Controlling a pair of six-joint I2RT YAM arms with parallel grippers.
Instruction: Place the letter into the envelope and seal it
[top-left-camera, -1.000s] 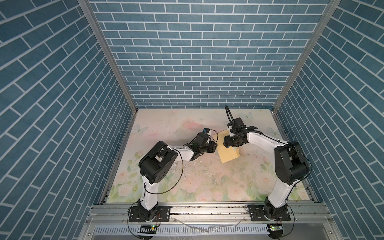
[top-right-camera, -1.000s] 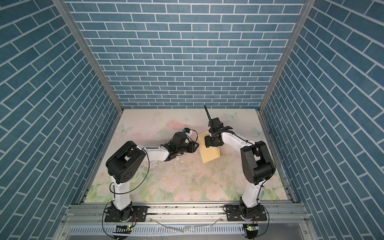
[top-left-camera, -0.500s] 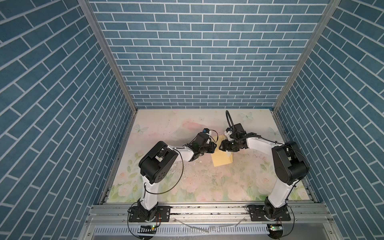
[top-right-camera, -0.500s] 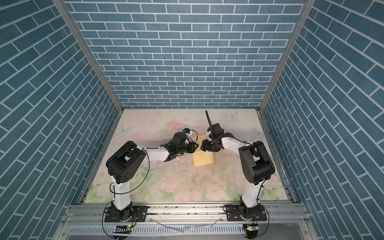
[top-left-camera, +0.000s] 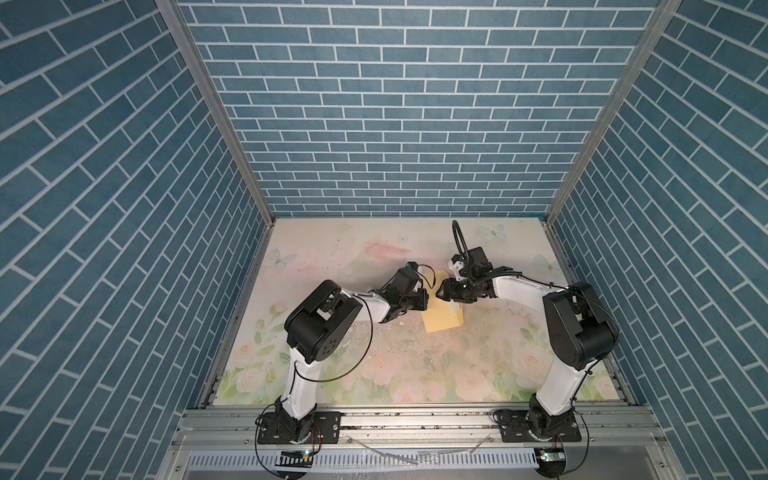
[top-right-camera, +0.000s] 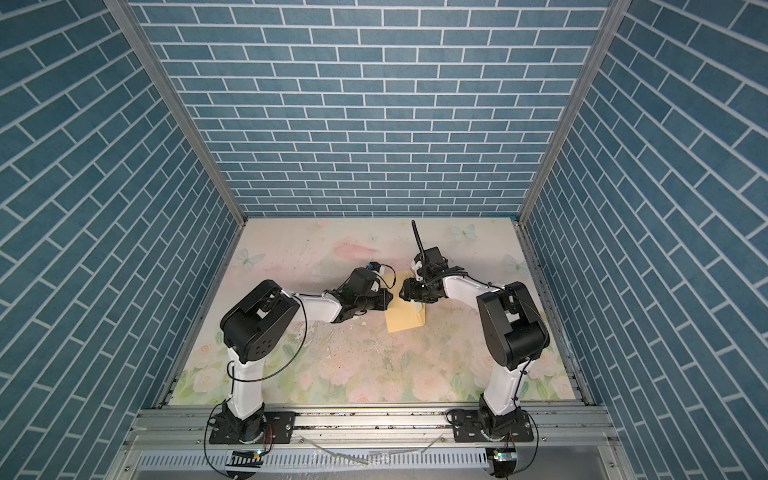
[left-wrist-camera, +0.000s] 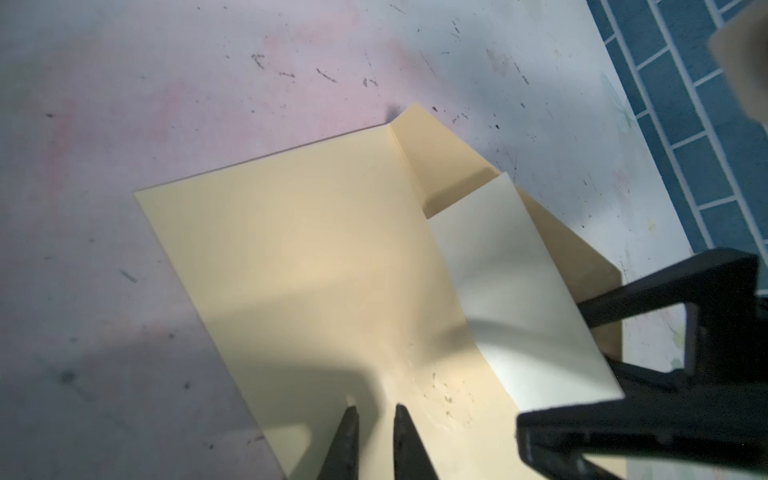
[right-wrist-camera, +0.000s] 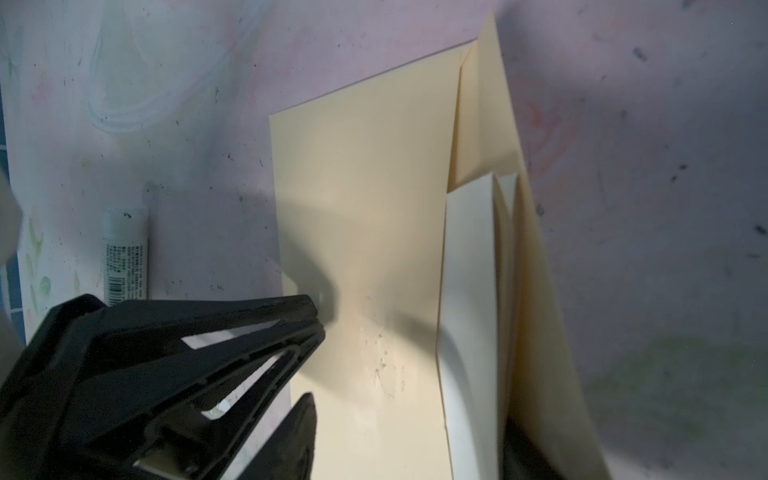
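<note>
**Envelope** (top-left-camera: 442, 322): lies flat mid-bench (top-left-camera: 374, 257), between both tools. Flap (left-wrist-camera: 440, 145) along right long edge, raised.

**Letter** (left-wrist-camera: 519, 291): folded, stands on edge along that right side, between envelope body and flap. Any part already inside: cannot tell.

**Left tool** (left-wrist-camera: 376, 409): nearly closed, slim gap between tips, just over envelope's left edge. Grip on paper: cannot tell.

**Right tool** (top-left-camera: 441, 291): fingers well apart, either side of letter's near end. Clamped or merely cradled: cannot tell.

**Tube** (right-wrist-camera: 124, 257): white, barcoded, on bench just left of envelope.

**Hazards, as judged:**
- Fanned letter folds snagging on the mouth edge and buckling.
- Envelope skidding right under a push, absent a firm left-tool hold.
- Flap dropping onto letter.
- Tools knocking together, being so close.
- Letter toppling from a loose right hold.

**Views:**
- Only in right wrist view: tube, letter's separate layers.
- Only in left wrist view: gap at left tips, right fingers bracketing letter.
- In both top views: overall placement on bench, but letter a pale sliver and both openings hidden.
</note>
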